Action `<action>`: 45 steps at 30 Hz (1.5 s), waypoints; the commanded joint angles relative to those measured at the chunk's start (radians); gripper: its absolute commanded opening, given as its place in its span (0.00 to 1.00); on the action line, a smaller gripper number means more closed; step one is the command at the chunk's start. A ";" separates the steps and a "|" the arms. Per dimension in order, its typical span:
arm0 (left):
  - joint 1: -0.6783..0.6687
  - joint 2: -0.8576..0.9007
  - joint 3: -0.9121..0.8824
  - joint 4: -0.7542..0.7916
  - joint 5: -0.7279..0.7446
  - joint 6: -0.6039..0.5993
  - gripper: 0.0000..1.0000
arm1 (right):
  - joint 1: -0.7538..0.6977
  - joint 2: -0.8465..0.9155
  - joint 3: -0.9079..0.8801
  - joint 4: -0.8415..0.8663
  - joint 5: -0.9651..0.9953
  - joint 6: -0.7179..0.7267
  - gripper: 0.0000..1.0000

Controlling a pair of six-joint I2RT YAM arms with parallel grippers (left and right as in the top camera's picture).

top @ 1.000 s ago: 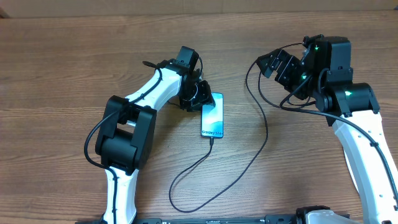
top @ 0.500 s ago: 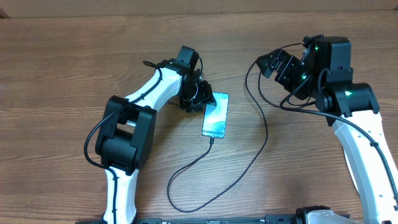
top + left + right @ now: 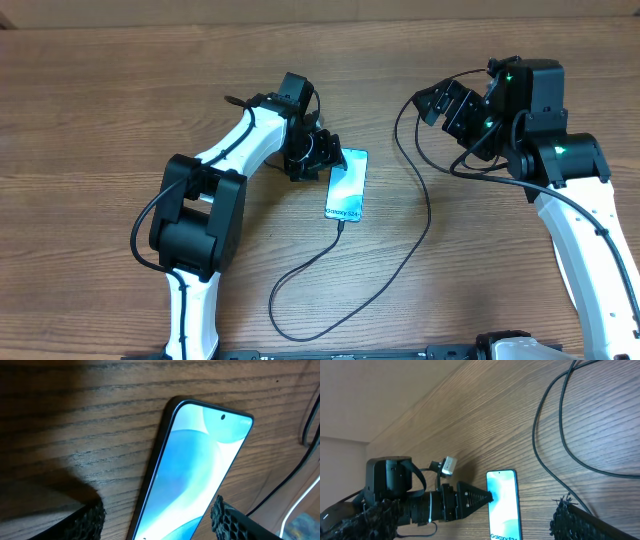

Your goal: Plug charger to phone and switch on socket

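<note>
The phone point(image 3: 346, 185) lies flat on the wooden table, its blue-teal screen lit. It also shows in the left wrist view point(image 3: 195, 470) and the right wrist view point(image 3: 501, 505). The charger cable point(image 3: 415, 235) is plugged into the phone's lower end. It loops toward the front edge, then runs up toward the right arm, where its far end is hidden. My left gripper point(image 3: 325, 160) is open at the phone's upper left corner, its fingers point(image 3: 160, 520) spread either side of the screen. My right gripper point(image 3: 440, 105) is open, empty and raised at the right. The socket is out of view.
The wooden table point(image 3: 100, 120) fills the view. The cable's loop lies near the front edge point(image 3: 285, 325). The cable also crosses the right wrist view point(image 3: 560, 425). My left arm's wrist point(image 3: 395, 490) sits left of the phone.
The phone's top end has swung slightly to the right. My left gripper has shifted a little to the left at the phone's corner. The right arm has not moved.
</note>
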 commanded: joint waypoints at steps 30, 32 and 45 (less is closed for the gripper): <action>0.015 -0.476 0.113 -0.296 -0.573 0.103 0.74 | -0.003 0.023 0.011 -0.035 0.051 -0.008 1.00; 0.016 -0.523 0.113 -0.310 -0.596 0.103 0.73 | -0.003 0.023 0.011 -0.036 0.051 -0.008 1.00; 0.015 -0.766 0.113 -0.381 -0.627 0.103 1.00 | -0.003 0.023 0.011 -0.046 0.051 -0.008 1.00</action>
